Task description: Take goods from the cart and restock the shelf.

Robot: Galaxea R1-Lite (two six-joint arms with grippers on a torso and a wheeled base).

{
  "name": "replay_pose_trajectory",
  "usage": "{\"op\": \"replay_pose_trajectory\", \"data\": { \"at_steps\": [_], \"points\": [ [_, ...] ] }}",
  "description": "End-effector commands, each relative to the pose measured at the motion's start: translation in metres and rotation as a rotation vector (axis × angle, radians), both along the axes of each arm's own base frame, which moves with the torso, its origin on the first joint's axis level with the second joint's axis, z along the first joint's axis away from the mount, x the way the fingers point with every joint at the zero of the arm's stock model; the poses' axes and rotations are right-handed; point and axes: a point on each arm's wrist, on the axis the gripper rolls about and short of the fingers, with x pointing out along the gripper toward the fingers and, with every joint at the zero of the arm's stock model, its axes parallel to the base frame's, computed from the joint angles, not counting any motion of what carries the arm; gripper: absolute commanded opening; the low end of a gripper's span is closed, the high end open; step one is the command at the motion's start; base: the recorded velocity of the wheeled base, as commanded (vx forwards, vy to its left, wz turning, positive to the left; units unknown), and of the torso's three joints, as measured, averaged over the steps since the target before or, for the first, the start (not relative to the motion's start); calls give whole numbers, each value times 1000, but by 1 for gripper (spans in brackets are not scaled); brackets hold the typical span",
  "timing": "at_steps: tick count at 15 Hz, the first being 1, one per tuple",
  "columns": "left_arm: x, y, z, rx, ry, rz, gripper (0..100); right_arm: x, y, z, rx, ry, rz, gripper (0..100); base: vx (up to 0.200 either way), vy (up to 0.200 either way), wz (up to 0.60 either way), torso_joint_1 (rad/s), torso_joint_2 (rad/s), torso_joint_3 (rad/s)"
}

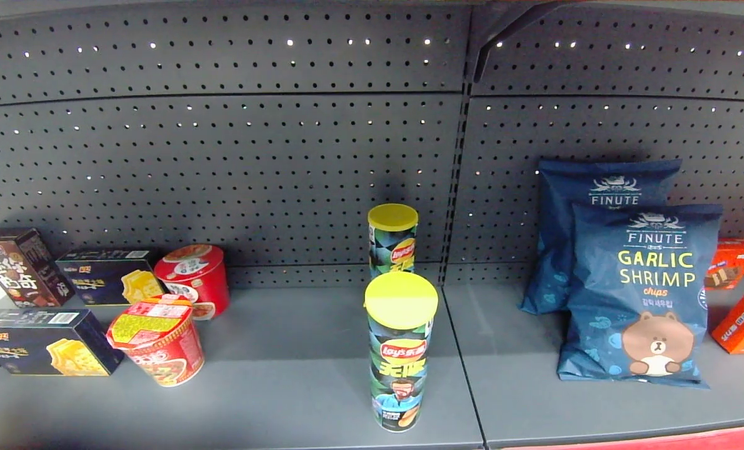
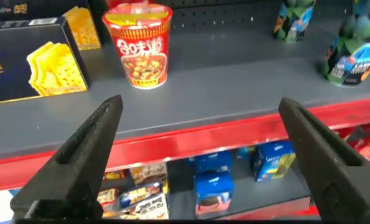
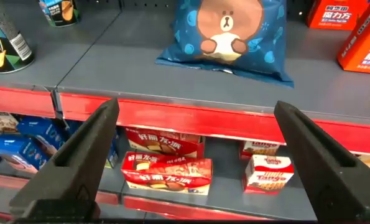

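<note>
- Grey shelf (image 1: 284, 381): pegboard back (image 1: 222, 156) in head view; red front edge (image 2: 191, 137) and lower tier of boxes (image 3: 166, 171) in wrist views.
- Right of front chip can (image 1: 401, 356): two blue chip bags (image 1: 641, 294), propped upright.
- Left gripper (image 2: 198, 101), right gripper (image 3: 196, 104): fingers wide apart, empty, before that edge.
- Front chip can: upright on shelf, long axis vertical, yellow lid up; second can (image 1: 392, 240) behind.
- Left of it: cup noodles (image 1: 159, 340).

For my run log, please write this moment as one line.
left gripper: open, empty, noodle cup ahead | right gripper: open, empty, chips bag ahead | shelf: front chip can, rear chip can upright
</note>
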Motion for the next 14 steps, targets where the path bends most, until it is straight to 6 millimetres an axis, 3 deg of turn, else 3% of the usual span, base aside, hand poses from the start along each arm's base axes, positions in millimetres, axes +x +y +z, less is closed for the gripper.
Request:
{"op": "replay_pose_trajectory", "data": {
  "at_steps": [1,4,10,12,14],
  "points": [
    [0,0,-5,67,46,-5,100,0,0,0,-1,6,0,100,0,0,0,0,0,0],
    [0,-1,-4,68,32,-78,100,0,0,0,-1,6,2,100,0,0,0,0,0,0],
    [0,-1,-4,50,35,-58,100,0,0,0,-1,6,0,100,0,0,0,0,0,0],
    [0,-1,-4,50,37,-57,100,0,0,0,-3,5,2,100,-200,0,0,2,5,2],
    [0,-1,-4,48,37,-57,100,0,0,0,-3,5,2,100,0,0,0,0,0,0]
  ]
}}
